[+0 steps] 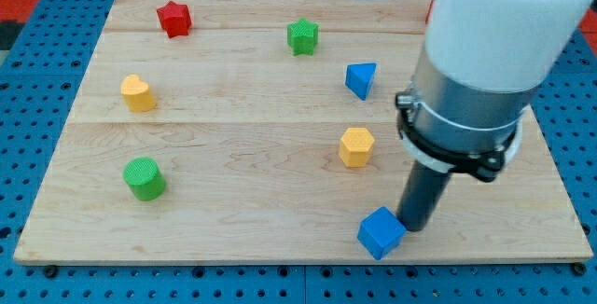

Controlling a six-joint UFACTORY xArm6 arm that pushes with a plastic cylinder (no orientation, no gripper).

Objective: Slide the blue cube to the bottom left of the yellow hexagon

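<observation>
Seven blocks showed on the board: two blue, the blue cube [381,232] near the bottom edge and a blue triangular block [360,79]; two yellow, the yellow hexagon [356,146] and a yellow heart [137,92]; two green, a green cylinder [145,178] and a green star [302,36]; one red star [173,18]. Possibly an eighth, red, sat mostly hidden behind the arm near the top.

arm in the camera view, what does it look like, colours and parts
The arm is a fat, smooth white cylinder at the view's top right. Below it sits a grey metal section ringed by a black clamp band with a white edge underneath. From that hangs a straight dark rod; my tip is its plain blunt end, just right of the blue cube. No cables or markings show.
</observation>
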